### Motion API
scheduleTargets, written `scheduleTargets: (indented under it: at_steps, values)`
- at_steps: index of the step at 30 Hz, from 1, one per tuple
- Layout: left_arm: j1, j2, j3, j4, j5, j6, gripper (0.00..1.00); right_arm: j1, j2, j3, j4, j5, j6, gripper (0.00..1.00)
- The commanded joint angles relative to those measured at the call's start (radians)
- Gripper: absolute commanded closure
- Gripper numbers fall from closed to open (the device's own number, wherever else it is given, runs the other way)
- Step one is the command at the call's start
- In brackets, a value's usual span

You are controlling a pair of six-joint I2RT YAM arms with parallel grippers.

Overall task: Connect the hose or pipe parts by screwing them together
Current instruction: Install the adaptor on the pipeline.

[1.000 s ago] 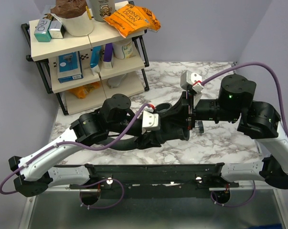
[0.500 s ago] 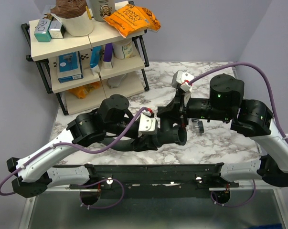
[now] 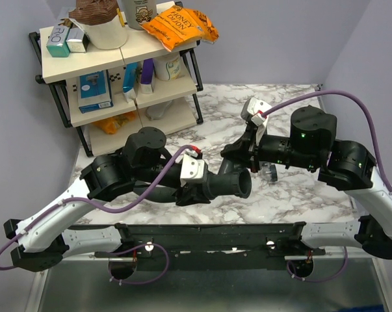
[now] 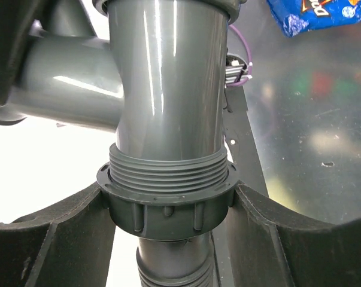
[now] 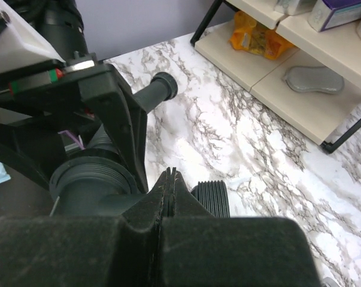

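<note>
Left gripper (image 4: 168, 200) is grasping the pipe fitting (image 3: 232, 184) at its ring nut (image 4: 168, 210), mid-table. Right gripper (image 5: 170, 177), at the fitting's 1 o'clock, is clenching nothing. Hose (image 3: 158, 195) is apparently trailing toward 9 o'clock.

Two robot arms (image 3: 111, 179) on a black base rail (image 3: 209, 235): white shells (image 3: 56, 214) nearest the rail, round black joints (image 3: 322, 127) beyond, purple cables (image 3: 352, 99), white red-trimmed wrist cameras (image 3: 194, 170), black left gripper (image 4: 168, 206) and right gripper (image 5: 170, 179).
</note>
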State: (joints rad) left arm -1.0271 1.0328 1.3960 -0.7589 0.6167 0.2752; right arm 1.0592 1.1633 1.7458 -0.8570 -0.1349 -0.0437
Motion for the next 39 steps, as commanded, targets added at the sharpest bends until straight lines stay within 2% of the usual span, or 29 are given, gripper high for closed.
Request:
scheduleTargets:
  at_steps: [1, 10, 16, 21, 27, 33, 37, 39]
  values:
    - [0.018, -0.036, 0.087, 0.105, 0.003, -0.008, 1.00, -0.007, -0.024, -0.032, -0.027, 0.018, 0.013, 0.99]
    - [0.042, -0.016, 0.175, 0.128, 0.018, -0.080, 1.00, -0.010, -0.054, -0.104, -0.005, 0.021, 0.031, 0.99]
    - [0.062, -0.023, 0.159, 0.174, -0.061, -0.105, 1.00, -0.008, -0.099, -0.161, 0.033, 0.021, 0.077, 0.99]
    - [0.094, -0.027, 0.152, 0.256, -0.129, -0.174, 1.00, -0.010, -0.171, -0.282, 0.145, 0.043, 0.126, 0.99]
    - [0.153, -0.022, 0.149, 0.332, -0.130, -0.271, 1.00, -0.010, -0.254, -0.411, 0.280, 0.077, 0.185, 0.99]
    - [0.170, -0.017, 0.144, 0.354, -0.179, -0.324, 1.00, -0.010, -0.301, -0.454, 0.331, 0.101, 0.215, 0.99]
    - [0.191, -0.004, 0.158, 0.378, -0.134, -0.367, 1.00, -0.008, -0.317, -0.506, 0.369, 0.101, 0.231, 0.99]
    - [0.191, 0.003, 0.164, 0.383, -0.042, -0.384, 1.00, -0.008, -0.312, -0.519, 0.374, 0.109, 0.231, 0.99]
